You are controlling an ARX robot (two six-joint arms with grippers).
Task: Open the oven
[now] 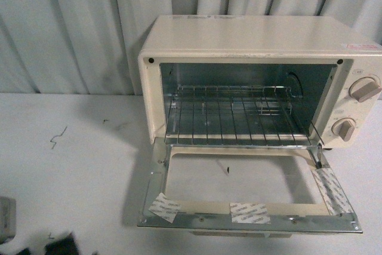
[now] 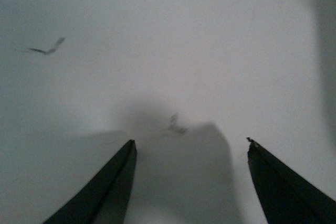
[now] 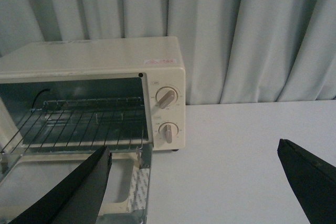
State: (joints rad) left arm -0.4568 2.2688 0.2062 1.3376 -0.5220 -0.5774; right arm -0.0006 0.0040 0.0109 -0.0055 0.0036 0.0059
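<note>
The cream-white oven (image 1: 250, 37) stands at the back right of the white table, its door (image 1: 250, 216) folded all the way down and lying flat. The wire rack (image 1: 233, 117) shows inside, and two round knobs (image 1: 364, 89) sit on the right panel. In the right wrist view the oven (image 3: 105, 56) is ahead and my right gripper (image 3: 194, 148) is open above the bare table beside the door (image 3: 134, 192). My left gripper (image 2: 190, 141) is open over the bare table, with nothing between its fingers. Neither gripper shows clearly in the front view.
Pale curtains (image 1: 71, 22) hang behind the table. Thin dark squiggly marks are on the table (image 1: 71, 177) at the left, and dark arm parts (image 1: 59, 246) show at the bottom left corner. Strips of tape (image 1: 249, 212) are stuck on the door's inner face.
</note>
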